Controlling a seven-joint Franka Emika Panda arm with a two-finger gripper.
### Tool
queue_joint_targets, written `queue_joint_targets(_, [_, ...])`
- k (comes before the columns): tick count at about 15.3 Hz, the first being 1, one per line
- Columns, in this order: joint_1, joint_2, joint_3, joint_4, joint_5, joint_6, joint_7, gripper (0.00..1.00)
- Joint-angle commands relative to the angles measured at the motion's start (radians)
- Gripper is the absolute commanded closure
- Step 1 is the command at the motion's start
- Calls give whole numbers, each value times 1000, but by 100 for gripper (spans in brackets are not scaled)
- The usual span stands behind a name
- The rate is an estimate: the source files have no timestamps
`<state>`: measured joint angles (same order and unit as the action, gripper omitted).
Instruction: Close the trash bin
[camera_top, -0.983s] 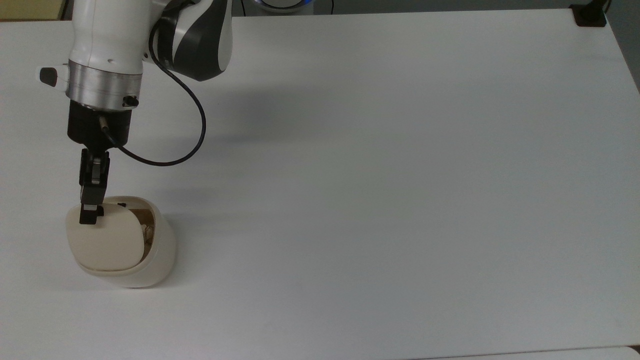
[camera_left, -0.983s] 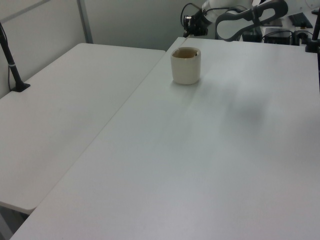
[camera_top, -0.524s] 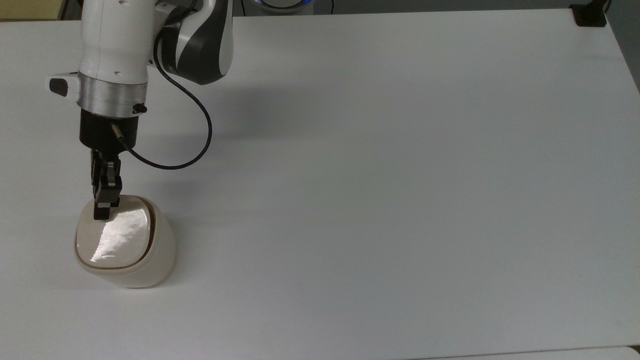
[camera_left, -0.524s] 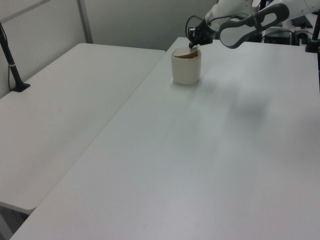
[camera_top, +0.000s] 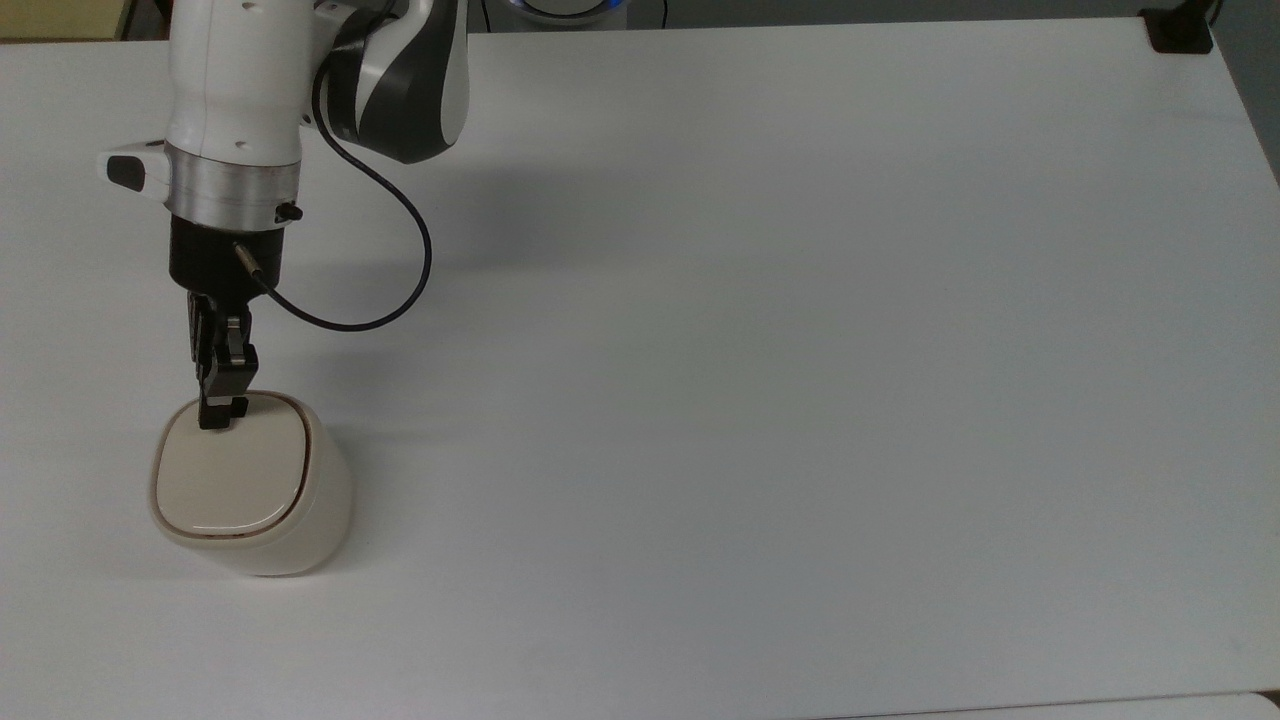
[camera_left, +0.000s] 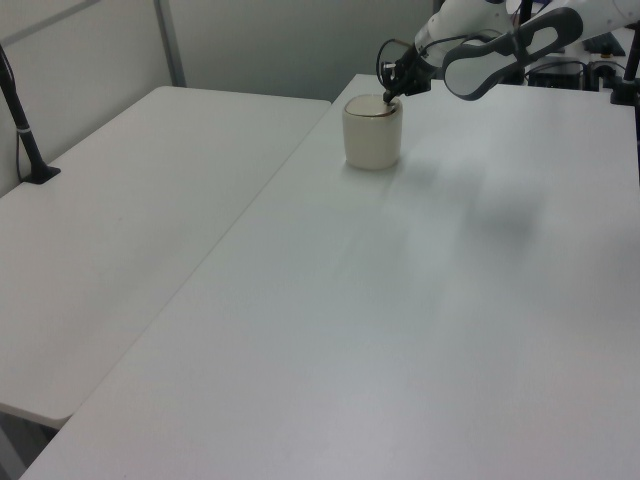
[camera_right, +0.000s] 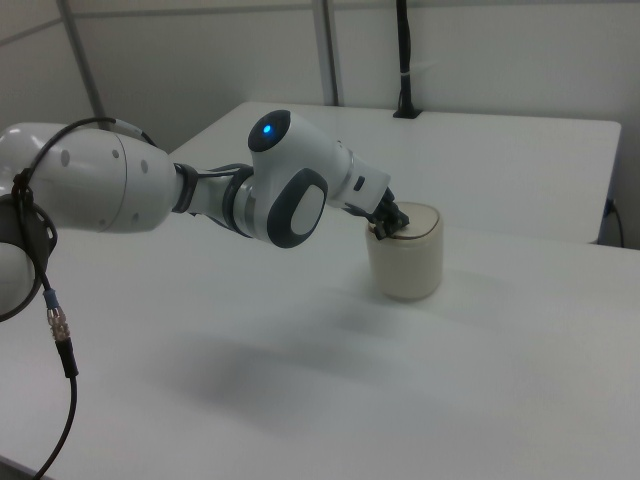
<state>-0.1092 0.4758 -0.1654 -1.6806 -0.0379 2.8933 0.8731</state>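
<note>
- In the top view, the trash bin (camera_top: 250, 487) is standing upright on the white table (camera_top: 760, 330), near the top view's left edge and well toward the near side.
- Its lid (camera_top: 228, 468) is lying flat in the rim, with a thin dark seam running around it and none of the inside showing.
- The gripper (camera_top: 222, 412) is reaching down from the arm (camera_top: 235, 110) and its tips are touching the lid at the far left corner, as the top view shows it.
- The jaws are sitting close together with a thin part of the lid between them, still holding it.
- A black cable (camera_top: 385, 270) is looping from the wrist out toward the top view's right and back up to the arm.

- In the left view, the trash bin (camera_left: 372, 132) is sitting at the far end of the table (camera_left: 420, 330), close to the edge that borders a second table (camera_left: 130, 220).
- The gripper (camera_left: 389, 96) is meeting the bin's top from the left view's right side.

- In the right view, the trash bin (camera_right: 405, 254) is standing just to the right of the arm's wrist.
- The gripper (camera_right: 386, 226) is resting against the near left edge of the bin's top, and the lid is looking level with the rim.
</note>
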Motion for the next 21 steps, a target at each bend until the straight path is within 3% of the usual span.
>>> queue_joint_targets(1, [8,-48,3,-59,9,-31,-36,100])
queue_joint_targets(11, [10,-54,12,-84,10,-32,-68,100])
queue_joint_targets(16, [8,-251,24,-79,29,-221,-65,100])
queue_joint_targets(20, [-3,-387,113,-73,27,-477,-66,100])
queue_joint_targets(21, [-10,-414,133,-70,27,-556,-68,96])
